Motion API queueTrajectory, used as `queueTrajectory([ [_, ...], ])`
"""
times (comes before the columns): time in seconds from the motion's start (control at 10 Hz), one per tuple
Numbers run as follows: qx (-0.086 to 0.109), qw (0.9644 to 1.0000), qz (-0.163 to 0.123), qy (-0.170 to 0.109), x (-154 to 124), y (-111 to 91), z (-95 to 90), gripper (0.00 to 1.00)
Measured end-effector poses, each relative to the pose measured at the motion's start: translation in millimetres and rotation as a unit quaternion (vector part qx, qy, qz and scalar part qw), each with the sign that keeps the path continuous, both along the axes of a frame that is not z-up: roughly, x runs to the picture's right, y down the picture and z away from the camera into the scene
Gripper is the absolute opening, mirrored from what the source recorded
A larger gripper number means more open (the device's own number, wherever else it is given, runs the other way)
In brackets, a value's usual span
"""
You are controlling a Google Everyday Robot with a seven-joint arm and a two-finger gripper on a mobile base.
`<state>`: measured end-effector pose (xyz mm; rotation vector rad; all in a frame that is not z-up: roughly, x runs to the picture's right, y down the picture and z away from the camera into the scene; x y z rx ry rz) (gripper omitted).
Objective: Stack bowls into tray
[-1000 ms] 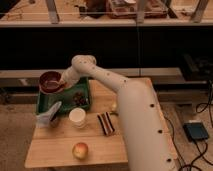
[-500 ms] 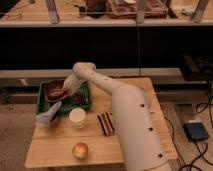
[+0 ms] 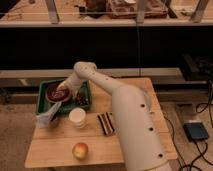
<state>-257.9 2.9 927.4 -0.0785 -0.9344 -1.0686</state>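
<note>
Gripper [image 3: 64, 90]: over the green tray [image 3: 44, 88] at 10 o'clock on the table [image 3: 55, 150], lower than a second ago; fingers open. Bowls, one: maroon bowl [image 3: 53, 91] now resting inside tray; a second ago held above it. Placing judged made, bowl released. Also: one white cup [image 3: 77, 117] at centre, one apple [image 3: 80, 150] at 6 o'clock, one dark striped item [image 3: 105, 123], one crumpled bag [image 3: 48, 118].
</note>
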Motion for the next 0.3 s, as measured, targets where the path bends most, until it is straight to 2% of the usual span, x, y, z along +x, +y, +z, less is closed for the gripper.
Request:
queueTrajectory([
  [0.3, 0.025, 0.9996, -0.011, -0.006, 12, -29, -26.0, 0.8],
])
